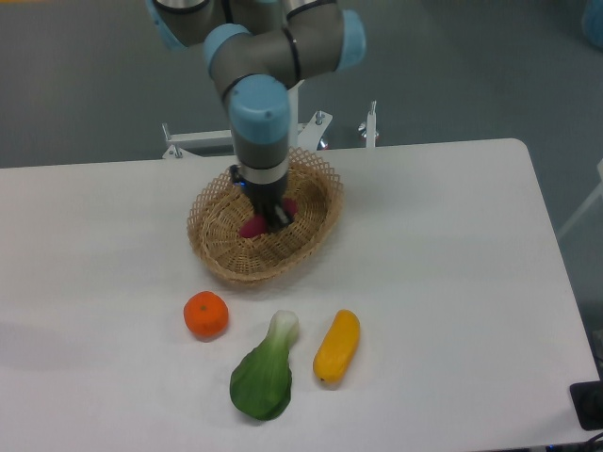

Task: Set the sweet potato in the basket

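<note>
The tan wicker basket (pixel 219 252) sits at the back middle of the white table. My gripper (pixel 268 214) hangs over the basket's middle, pointing down, shut on the sweet potato (pixel 252 226). The reddish-purple tuber shows on both sides of the fingers; whether its lower end touches the weave of the basket floor cannot be told. The arm's wrist hides part of the basket's far rim.
In front of the basket lie an orange (pixel 206 314), a green bok choy (pixel 265 371) and a yellow oblong vegetable (pixel 336 346). The robot's base post (pixel 247 113) stands behind the basket. A dark object (pixel 587 405) sits at the table's front right corner.
</note>
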Tool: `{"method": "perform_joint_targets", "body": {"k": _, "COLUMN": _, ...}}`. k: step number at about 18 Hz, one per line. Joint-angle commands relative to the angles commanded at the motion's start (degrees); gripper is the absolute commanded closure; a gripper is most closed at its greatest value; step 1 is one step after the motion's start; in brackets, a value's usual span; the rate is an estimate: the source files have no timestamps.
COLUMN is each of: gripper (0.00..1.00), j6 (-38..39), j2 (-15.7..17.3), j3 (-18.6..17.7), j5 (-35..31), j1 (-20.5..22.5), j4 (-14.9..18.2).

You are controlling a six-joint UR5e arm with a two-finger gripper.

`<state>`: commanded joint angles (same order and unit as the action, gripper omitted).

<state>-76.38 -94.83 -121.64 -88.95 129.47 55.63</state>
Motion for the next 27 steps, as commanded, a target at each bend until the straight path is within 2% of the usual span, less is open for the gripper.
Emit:
{"method": "perform_joint_targets", "body": {"k": 1, "gripper": 0.00, "j6": 0.2, "j2": -0.1, "j3": 0.0, "j5": -0.1, "j1": -0.3, "j4": 0.0}}
{"method": "perform_joint_targets", "body": {"k": 5, "gripper": 0.00, "j6": 0.9, "j2": 0.1, "j3": 0.5, "j5": -0.4, "j1": -0.3, "j4": -0.1}}
{"method": "perform_joint_targets", "body": {"k": 9, "gripper": 0.00, "j6": 0.9, "j2": -0.4, "j3": 5.1, "j5": -0.6, "j1": 1.1, "j4": 0.3}}
{"method": "perform_joint_targets", "body": {"k": 13, "gripper": 0.00, "j6": 0.2, "j2": -2.5, "j3": 10.1, "j5": -0.6, "j1": 6.4, "j4": 0.4}}
{"method": "perform_joint_targets", "body": {"k": 16, "gripper": 0.00, "j6": -0.1, "j2": -3.3, "j3": 12.3, "j5": -0.4, "j1": 10.7, "j4": 0.3}}
{"method": "perform_joint_targets", "body": {"k": 20, "gripper": 0.00, "j6": -0.3, "j2": -6.4, "j3": 16.1, "j5": -0.4, "j1": 16.2, "j4": -0.1}}
{"method": "perform_joint_targets", "body": {"k": 27, "gripper": 0.00, "j6": -8.0, "j2": -10.7, "j3": 21.4, "j5": -0.2, "j1": 24.8, "j4": 0.1}}
